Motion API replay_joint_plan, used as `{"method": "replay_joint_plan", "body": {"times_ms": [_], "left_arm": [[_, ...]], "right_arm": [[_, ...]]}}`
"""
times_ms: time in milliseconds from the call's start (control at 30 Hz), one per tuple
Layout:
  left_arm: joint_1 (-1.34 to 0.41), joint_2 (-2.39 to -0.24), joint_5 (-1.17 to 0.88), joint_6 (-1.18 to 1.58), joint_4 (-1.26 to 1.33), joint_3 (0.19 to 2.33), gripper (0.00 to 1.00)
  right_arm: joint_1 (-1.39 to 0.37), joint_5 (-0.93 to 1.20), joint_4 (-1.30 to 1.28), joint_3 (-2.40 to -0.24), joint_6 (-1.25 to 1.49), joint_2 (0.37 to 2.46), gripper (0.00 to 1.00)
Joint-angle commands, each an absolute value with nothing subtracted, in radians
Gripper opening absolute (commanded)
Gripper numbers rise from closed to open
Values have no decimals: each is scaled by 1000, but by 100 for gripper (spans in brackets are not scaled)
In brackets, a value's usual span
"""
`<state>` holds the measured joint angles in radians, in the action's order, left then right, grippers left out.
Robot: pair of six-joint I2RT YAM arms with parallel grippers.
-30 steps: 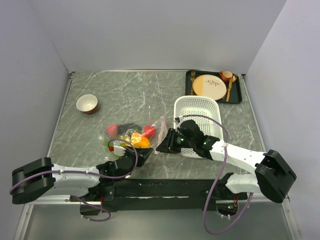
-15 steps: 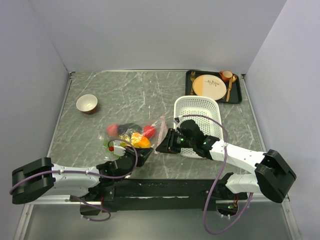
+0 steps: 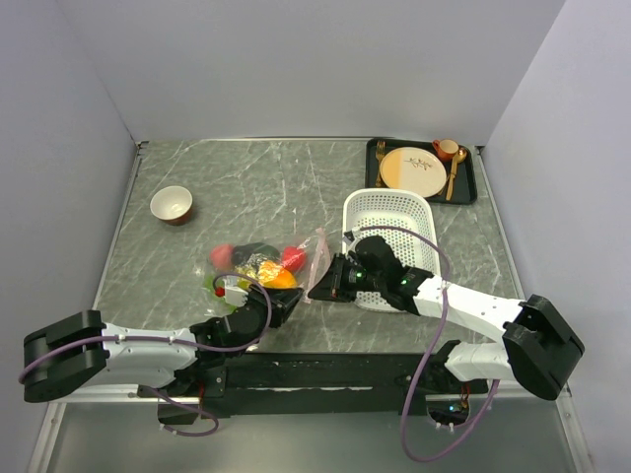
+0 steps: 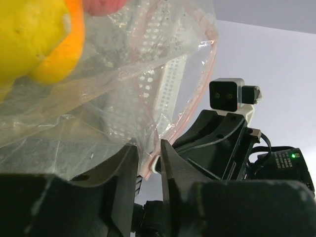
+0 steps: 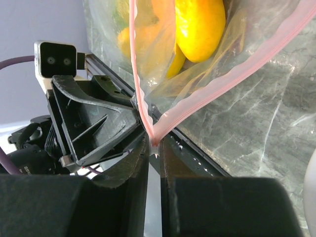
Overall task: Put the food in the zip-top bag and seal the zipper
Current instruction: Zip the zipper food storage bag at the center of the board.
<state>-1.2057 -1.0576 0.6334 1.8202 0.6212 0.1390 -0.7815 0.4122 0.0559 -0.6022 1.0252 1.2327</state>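
Note:
The clear zip-top bag (image 3: 266,268) lies on the marble table's front middle with food in it: orange mango (image 3: 280,280), yellow lemon (image 3: 263,267), red tomato (image 3: 294,258), dark avocado (image 3: 251,250) and pink peach (image 3: 222,255). The pink zipper (image 3: 317,256) stands up at the bag's right side. In the right wrist view the zipper (image 5: 136,64) splits into an open V. My right gripper (image 5: 154,148) is shut on the point where the strips meet. My left gripper (image 4: 148,150) is opening around the bag's plastic (image 4: 123,98) beside the zipper (image 4: 197,94). The two grippers (image 3: 286,304) (image 3: 315,289) are close together.
A white perforated basket (image 3: 389,205) stands just behind my right arm. A black tray (image 3: 471,187) at the back right holds a cream plate (image 3: 412,169), a cup and cutlery. A small bowl (image 3: 172,204) sits at the left.
The right gripper has closed on the bag; the left gripper has started to open.

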Motion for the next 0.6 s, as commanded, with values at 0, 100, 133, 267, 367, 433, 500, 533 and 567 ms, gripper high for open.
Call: {"method": "replay_joint_plan", "body": {"times_ms": [0,100,133,267,367,433,500,533,567], "left_arm": [[-1212,-1066,627,1796,673,163,31],[-1219,-1094,623,1799,712,164,31],[-1221,-1112,618,1798,725,163,28],[-1223,-1144,604,1812,758,161,13],[-1223,-1146,611,1807,773,158,1],[-1221,-1140,617,1798,775,158,1],[-1221,-1126,617,1787,767,161,1],[-1221,-1121,615,1787,741,164,1],[-1223,-1115,614,1790,727,170,1]], "right_arm": [[-790,408,115,-623,1034,1209,6],[-790,402,118,-620,1037,1209,6],[-788,400,120,-618,1038,1207,6],[-790,390,107,-615,1035,1198,6],[-788,388,104,-620,1031,1198,6],[-790,394,103,-621,1029,1206,7],[-790,393,100,-621,1026,1210,7],[-790,391,98,-623,1026,1210,8],[-790,388,91,-627,1025,1209,8]]}}
